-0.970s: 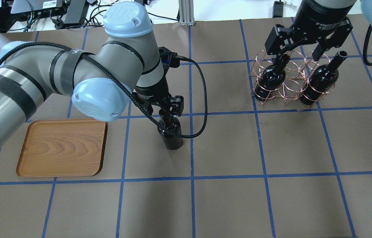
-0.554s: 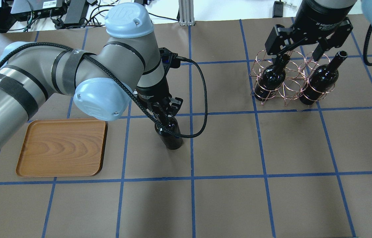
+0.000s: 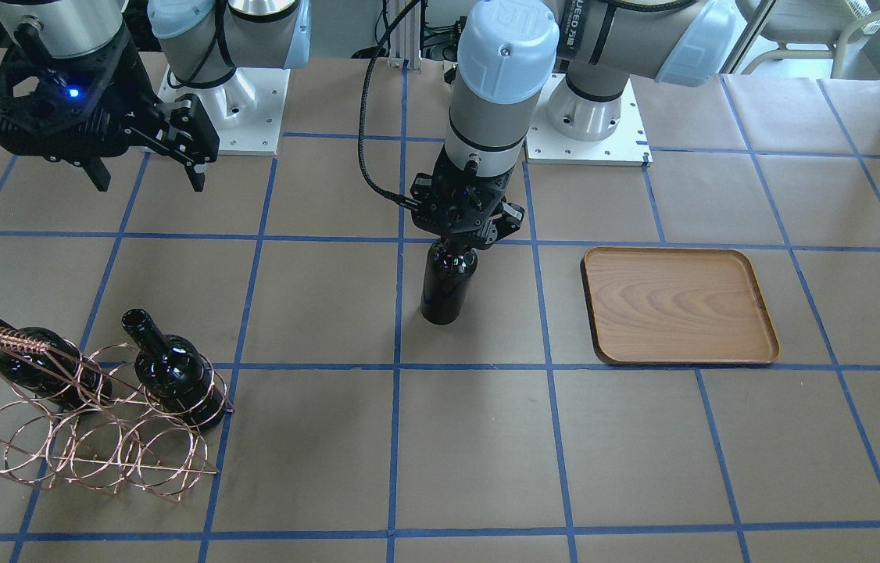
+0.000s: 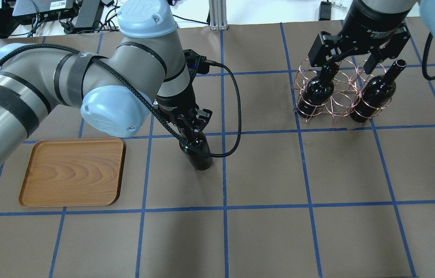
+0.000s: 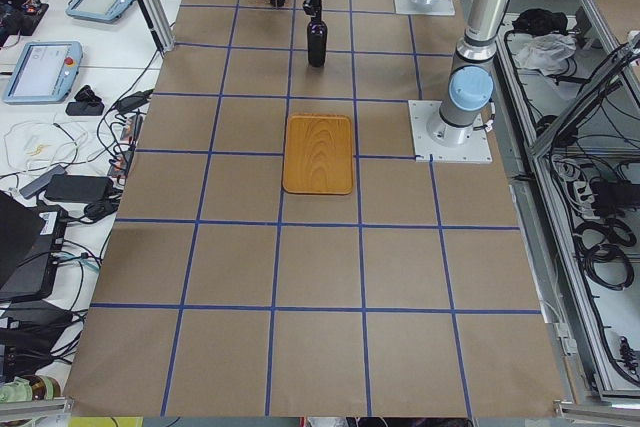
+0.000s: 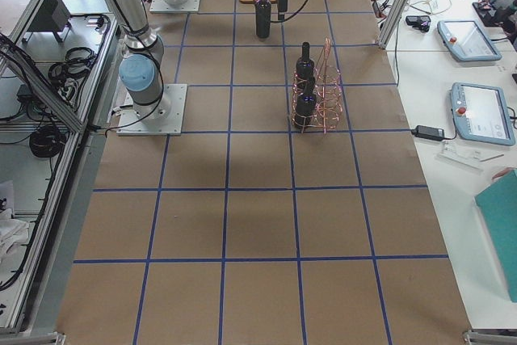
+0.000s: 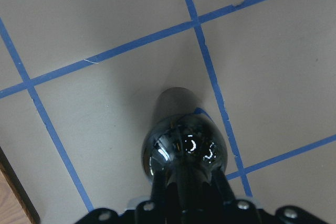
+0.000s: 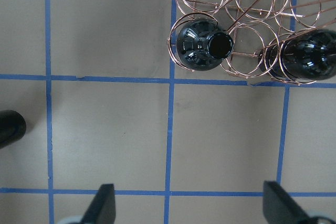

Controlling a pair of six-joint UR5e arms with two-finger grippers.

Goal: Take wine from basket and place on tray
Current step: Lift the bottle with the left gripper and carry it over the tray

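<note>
My left gripper (image 4: pixel 193 130) is shut on the neck of a near-black wine bottle (image 4: pixel 199 155), which stands upright mid-table to the right of the wooden tray (image 4: pixel 72 172). I cannot tell whether its base touches the table. The left wrist view shows the bottle's shoulder (image 7: pixel 181 148) right below the fingers. Seen from the front, the bottle (image 3: pixel 446 285) hangs under the left gripper (image 3: pixel 462 234), with the tray (image 3: pixel 678 305) beside it. My right gripper (image 4: pixel 350 58) is open and empty above bare table beside the copper wire basket (image 4: pixel 337 96), which holds two more bottles (image 4: pixel 318 90) (image 4: pixel 376 96).
The table is brown paper with blue tape grid lines. The left arm's black cable (image 4: pixel 237 112) loops beside the held bottle. In the right wrist view the basket (image 8: pixel 247 3) lies at the top right, well ahead of the open fingers (image 8: pixel 105 208).
My left gripper has closed on the bottle's neck, and the wrist and bottle have shifted slightly. The right gripper has stayed open near the basket.
</note>
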